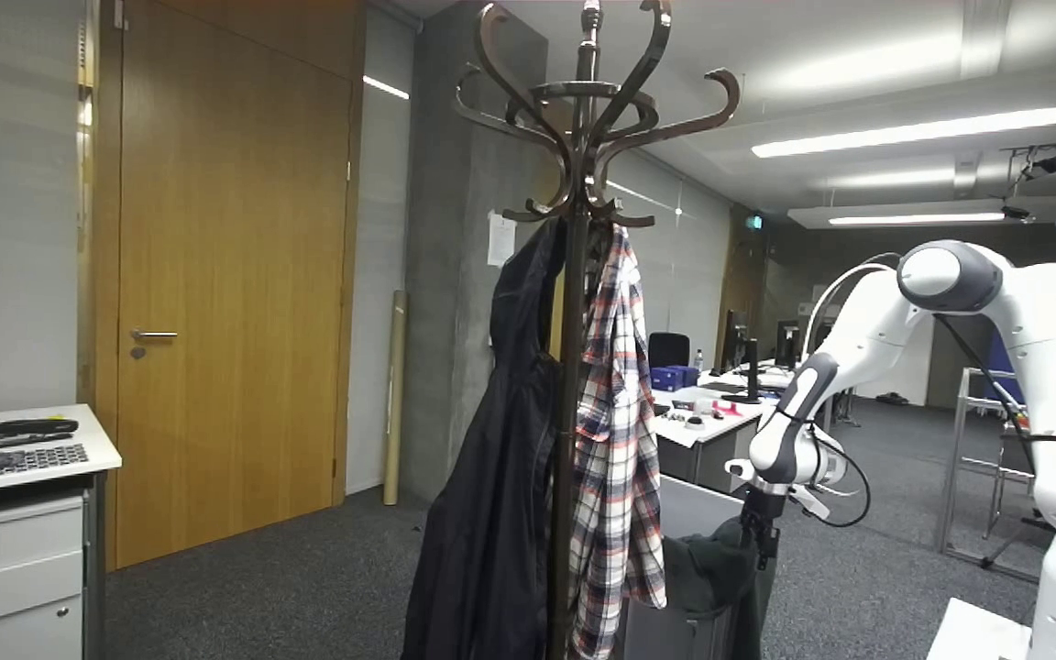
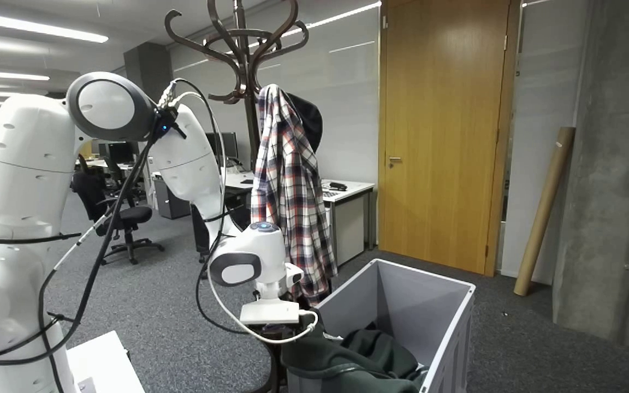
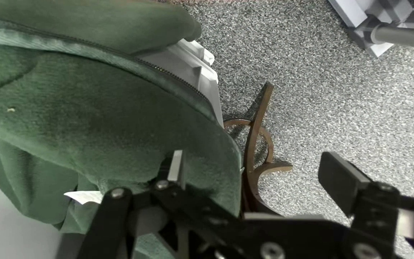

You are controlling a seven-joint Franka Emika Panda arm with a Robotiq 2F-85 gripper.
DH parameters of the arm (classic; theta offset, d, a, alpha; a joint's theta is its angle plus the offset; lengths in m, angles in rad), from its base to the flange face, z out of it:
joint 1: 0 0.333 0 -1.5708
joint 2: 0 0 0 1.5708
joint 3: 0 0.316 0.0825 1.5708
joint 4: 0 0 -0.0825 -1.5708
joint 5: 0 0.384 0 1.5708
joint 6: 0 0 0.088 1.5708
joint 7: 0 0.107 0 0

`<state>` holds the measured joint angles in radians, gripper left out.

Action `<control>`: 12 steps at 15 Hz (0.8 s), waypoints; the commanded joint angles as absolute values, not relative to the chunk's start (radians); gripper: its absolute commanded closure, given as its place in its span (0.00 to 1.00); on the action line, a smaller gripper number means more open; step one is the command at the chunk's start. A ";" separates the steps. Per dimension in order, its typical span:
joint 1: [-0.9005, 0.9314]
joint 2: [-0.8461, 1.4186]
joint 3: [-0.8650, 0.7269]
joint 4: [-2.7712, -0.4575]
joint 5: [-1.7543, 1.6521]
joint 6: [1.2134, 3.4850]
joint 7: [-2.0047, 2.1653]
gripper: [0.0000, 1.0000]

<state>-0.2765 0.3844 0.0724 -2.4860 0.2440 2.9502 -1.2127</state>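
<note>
My gripper (image 3: pixel 253 158) is open, with its two fingers wide apart in the wrist view. A dark green garment with a zip (image 3: pixel 120 118) lies under and around the left finger; its edge reaches between the fingers. I cannot tell whether the finger touches it. The garment hangs over the edge of a grey crate (image 3: pixel 210 86), and shows in both exterior views (image 1: pixel 707 568) (image 2: pixel 342 365). In an exterior view the gripper (image 1: pixel 764 545) points down beside the garment. In an exterior view the fingers are mostly hidden behind the wrist, near the crate (image 2: pixel 429 278).
A dark wooden coat stand (image 1: pixel 569 367) stands close to the crate; its curved foot (image 3: pixel 255 144) shows below the gripper. A plaid shirt (image 2: pixel 292 185) and a black jacket (image 1: pixel 500 458) hang on it. A metal frame (image 1: pixel 954 458) and white desks (image 2: pixel 347 188) stand around.
</note>
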 commanded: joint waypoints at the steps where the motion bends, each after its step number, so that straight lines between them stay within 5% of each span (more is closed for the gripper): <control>1: -0.276 0.416 0.076 -2.458 0.162 3.017 -1.118 0.00; 7: -0.272 0.452 0.077 -2.412 0.027 3.033 -1.000 0.00; 8: -0.275 0.456 0.082 -2.405 0.015 3.028 -0.988 0.05; 9: -0.278 0.460 0.086 -2.400 0.003 3.028 -0.979 0.27; 12: -0.285 0.469 0.097 -2.388 -0.018 3.027 -0.961 0.37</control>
<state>-0.2724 0.4528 0.0832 -2.4056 0.0224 3.0056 -1.0040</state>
